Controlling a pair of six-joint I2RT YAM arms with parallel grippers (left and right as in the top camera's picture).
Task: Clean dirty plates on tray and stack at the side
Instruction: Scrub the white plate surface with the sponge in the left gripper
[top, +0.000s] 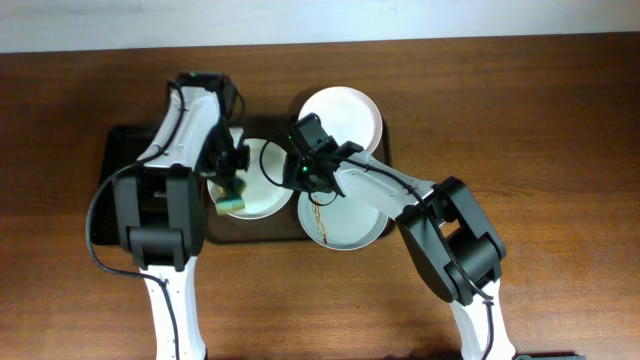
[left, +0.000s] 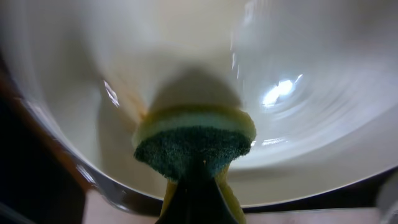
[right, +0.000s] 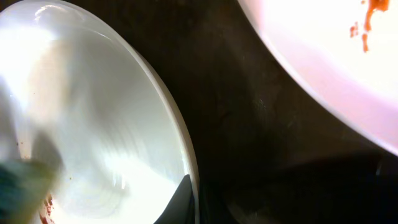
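Three plates lie on the dark-brown tray (top: 385, 150). A white plate (top: 265, 170) is at the tray's left. A white plate (top: 345, 112) is at the back. A white plate with brown streaks (top: 350, 222) is at the front. My left gripper (top: 230, 190) is shut on a yellow-green sponge (top: 233, 203) that presses on the left plate's left side; the left wrist view shows the sponge (left: 194, 140) on the plate (left: 311, 74). My right gripper (top: 300, 172) is shut on the left plate's right rim (right: 183, 143). An orange-stained white plate (right: 323, 62) lies beyond it.
A smaller black tray (top: 112, 190) lies left of the brown tray, partly under my left arm. The wooden table (top: 560, 150) runs out to both sides and toward the front.
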